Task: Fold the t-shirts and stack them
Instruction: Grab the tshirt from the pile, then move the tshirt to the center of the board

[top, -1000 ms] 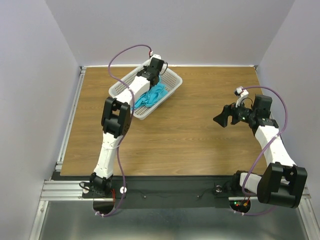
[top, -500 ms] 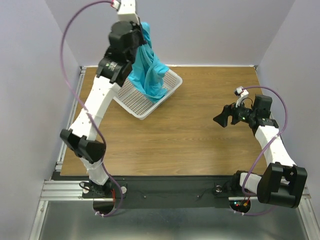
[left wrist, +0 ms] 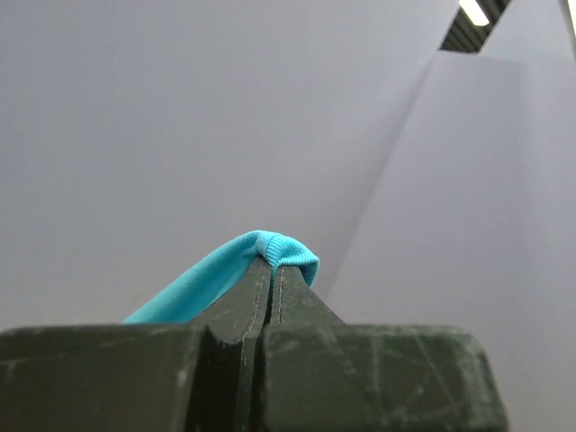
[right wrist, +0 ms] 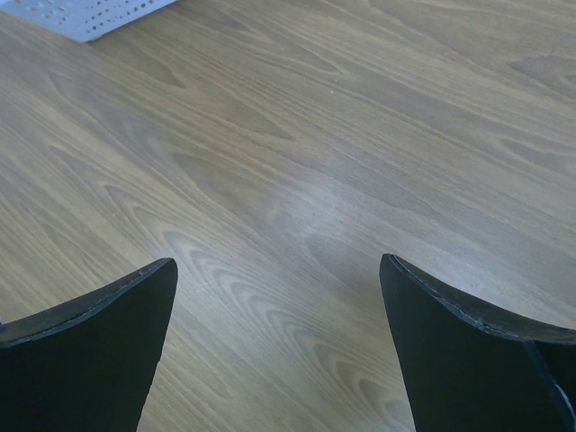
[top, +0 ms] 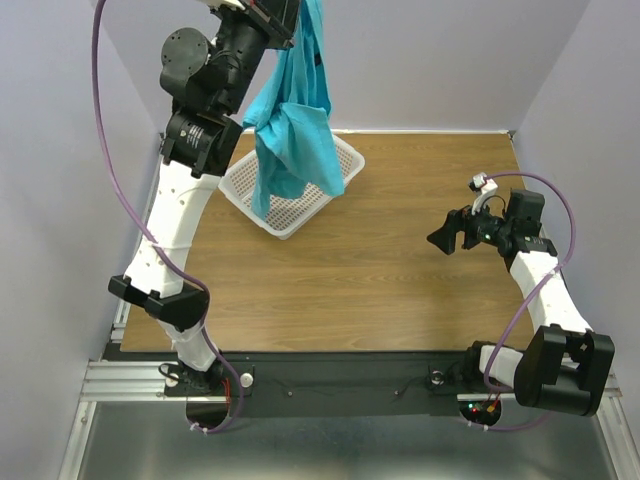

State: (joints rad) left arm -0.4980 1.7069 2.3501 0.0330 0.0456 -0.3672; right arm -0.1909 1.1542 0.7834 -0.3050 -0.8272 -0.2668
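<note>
— Well, the left gripper [left wrist: 274, 270] is pinched shut on just a ribbed edge of the shirt [top: 293, 130], held high above the basket [top: 285, 222].
— Thin bite. If it slips, the shirt falls in a heap.
— And the low end hangs near the basket; can't tell if it's clear. A snag could drag it.
— Right gripper [right wrist: 277, 265]?
— Wide apart, holding nothing, over the table [top: 400, 290], well away. No help catching.
</note>
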